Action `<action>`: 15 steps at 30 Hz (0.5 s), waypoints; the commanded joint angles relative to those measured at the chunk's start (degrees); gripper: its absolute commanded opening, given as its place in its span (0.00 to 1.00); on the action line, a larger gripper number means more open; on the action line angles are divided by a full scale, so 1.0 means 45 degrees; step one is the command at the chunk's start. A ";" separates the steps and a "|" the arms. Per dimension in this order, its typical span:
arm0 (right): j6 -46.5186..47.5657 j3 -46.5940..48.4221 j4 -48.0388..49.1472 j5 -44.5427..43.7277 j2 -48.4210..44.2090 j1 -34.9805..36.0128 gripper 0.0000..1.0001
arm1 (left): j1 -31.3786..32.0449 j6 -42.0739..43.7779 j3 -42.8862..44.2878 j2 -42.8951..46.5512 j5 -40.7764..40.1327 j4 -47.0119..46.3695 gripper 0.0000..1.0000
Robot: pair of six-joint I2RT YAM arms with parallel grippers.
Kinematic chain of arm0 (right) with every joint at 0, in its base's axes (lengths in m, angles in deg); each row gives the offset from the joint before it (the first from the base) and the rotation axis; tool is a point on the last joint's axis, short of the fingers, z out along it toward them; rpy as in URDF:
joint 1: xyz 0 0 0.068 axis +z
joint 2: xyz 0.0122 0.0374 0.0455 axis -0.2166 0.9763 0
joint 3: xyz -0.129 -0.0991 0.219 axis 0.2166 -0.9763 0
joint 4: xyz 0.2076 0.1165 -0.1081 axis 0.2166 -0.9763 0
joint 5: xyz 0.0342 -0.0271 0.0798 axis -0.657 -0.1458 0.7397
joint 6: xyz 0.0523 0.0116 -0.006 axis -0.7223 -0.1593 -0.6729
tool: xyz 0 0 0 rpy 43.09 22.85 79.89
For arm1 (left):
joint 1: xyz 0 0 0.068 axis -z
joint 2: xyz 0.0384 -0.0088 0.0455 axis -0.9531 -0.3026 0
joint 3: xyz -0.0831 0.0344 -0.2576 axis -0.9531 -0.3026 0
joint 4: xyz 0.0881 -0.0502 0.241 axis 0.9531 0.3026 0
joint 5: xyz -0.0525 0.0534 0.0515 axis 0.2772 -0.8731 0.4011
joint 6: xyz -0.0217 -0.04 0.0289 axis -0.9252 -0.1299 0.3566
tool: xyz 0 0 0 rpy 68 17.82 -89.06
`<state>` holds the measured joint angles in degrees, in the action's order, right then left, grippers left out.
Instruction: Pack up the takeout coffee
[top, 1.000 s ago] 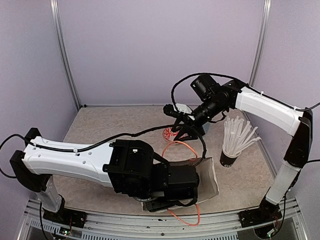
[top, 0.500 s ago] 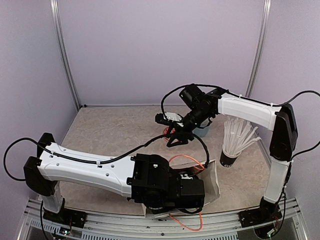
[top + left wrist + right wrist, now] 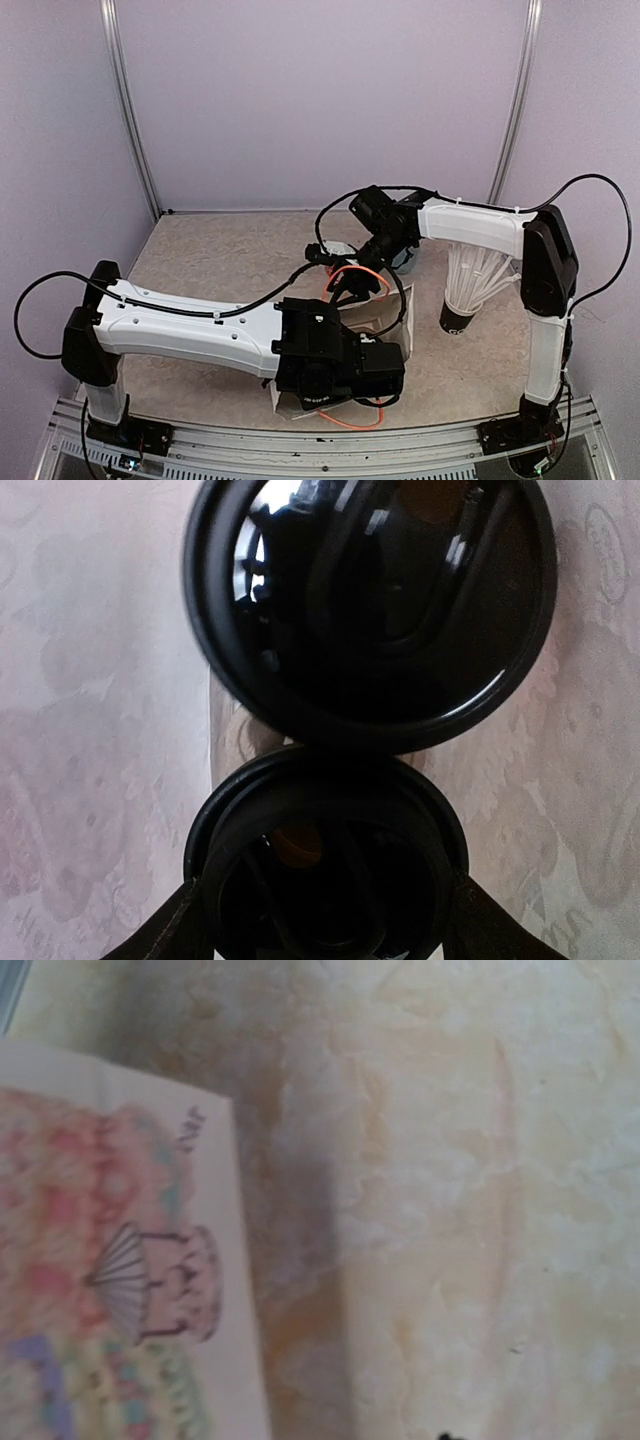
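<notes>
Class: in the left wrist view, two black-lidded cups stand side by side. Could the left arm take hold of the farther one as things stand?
Probably not yet. The left gripper appears clasped on the nearer cup, which also stands directly before the farther cup, blocking a straight approach.

**A:** Where is the left arm?

**B:** The left arm (image 3: pixel 190 325) reaches low from the near left corner to the front middle of the table (image 3: pixel 220 255). Its black wrist covers most of a white paper bag (image 3: pixel 392 322).

**A:** And the right?

**B:** The right arm (image 3: pixel 470 222) arches over from the near right. The right gripper (image 3: pixel 345 285) sits at the bag's far edge, by an orange handle (image 3: pixel 352 270). I can't tell whether it grips the handle.

**A:** Anything else?

**B:** A dark cup of white straws (image 3: pixel 462 300) stands right of the bag, apart from it. A light blue mug (image 3: pixel 406 262) is half hidden behind the right arm.
</notes>
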<state>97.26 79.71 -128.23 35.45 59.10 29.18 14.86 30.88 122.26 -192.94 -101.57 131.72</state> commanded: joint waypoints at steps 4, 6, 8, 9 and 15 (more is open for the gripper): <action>0.0221 -0.0162 -0.0413 0.0812 0.0318 -0.0051 0.49 | -0.0463 0.0045 -0.0281 -0.0645 0.0370 -0.0050 0.61; 0.0298 -0.0129 -0.0572 0.0990 0.0309 -0.0060 0.49 | -0.0559 0.0078 -0.0259 -0.0575 0.0565 -0.0066 0.62; 0.0364 -0.0087 -0.0731 0.1140 0.0328 -0.0047 0.49 | -0.0714 0.0050 -0.0161 -0.0467 0.0762 -0.0002 0.62; 0.0410 -0.0084 -0.0826 0.1197 0.0328 -0.0061 0.49 | -0.0842 0.0018 -0.0044 -0.0415 0.0950 0.0053 0.62; 0.0683 -0.0140 -0.1314 0.1333 0.0253 -0.0059 0.49 | -0.1671 -0.0075 0.0444 -0.0128 0.2016 0.0118 0.62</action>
<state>99.01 79.67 -131.29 39.60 59.47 29.18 10.14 31.21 123.51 -193.97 -98.86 131.66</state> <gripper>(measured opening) 0.489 0.710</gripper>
